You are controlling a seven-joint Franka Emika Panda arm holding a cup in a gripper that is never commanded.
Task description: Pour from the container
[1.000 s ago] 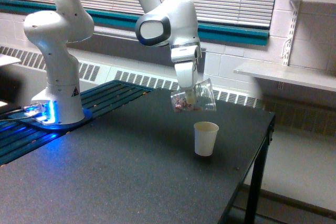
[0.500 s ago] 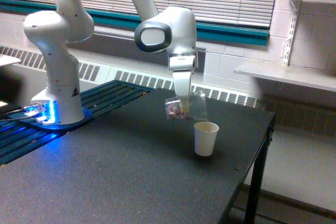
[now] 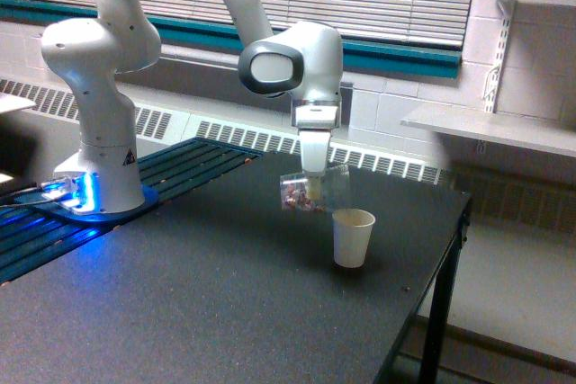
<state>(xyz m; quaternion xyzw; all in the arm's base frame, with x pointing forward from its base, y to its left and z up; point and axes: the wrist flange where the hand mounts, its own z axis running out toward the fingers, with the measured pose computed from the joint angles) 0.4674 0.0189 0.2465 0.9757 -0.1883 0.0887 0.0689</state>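
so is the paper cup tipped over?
No, the paper cup stands upright on the table, with the gripper holding the container above it.

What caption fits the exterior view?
End effector holds clear container tipped sideways above paper cup on table.

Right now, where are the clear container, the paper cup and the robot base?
container (image 3: 310, 191), exterior view, clear side wall
paper cup (image 3: 351, 242), exterior view, outer wall
robot base (image 3: 99, 182), exterior view, white pedestal

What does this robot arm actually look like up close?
The arm is glossy white with rounded, bulbous joints. One joint has a dark grey oval cap. The base glows blue and bears a small triangular warning sticker. The gripper is white and narrow.
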